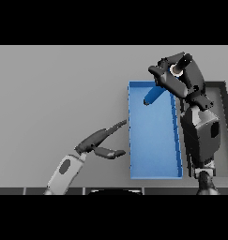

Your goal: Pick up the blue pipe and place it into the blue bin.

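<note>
The left hand (97,140) rests on the grey table (54,93), fingers spread open, just beside the blue bin (132,136). Over the bin's far end, the right hand (174,77) curls around the blue pipe (153,95) (its upper end hidden), with a dark tray (224,122) cut off at right.

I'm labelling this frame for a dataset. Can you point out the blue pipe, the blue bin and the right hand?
blue pipe (151,96): head view, on its exposed lower end.
blue bin (153,145): head view, on its bare floor.
right hand (174,77): head view, on the palm, curled round the pipe.
</note>
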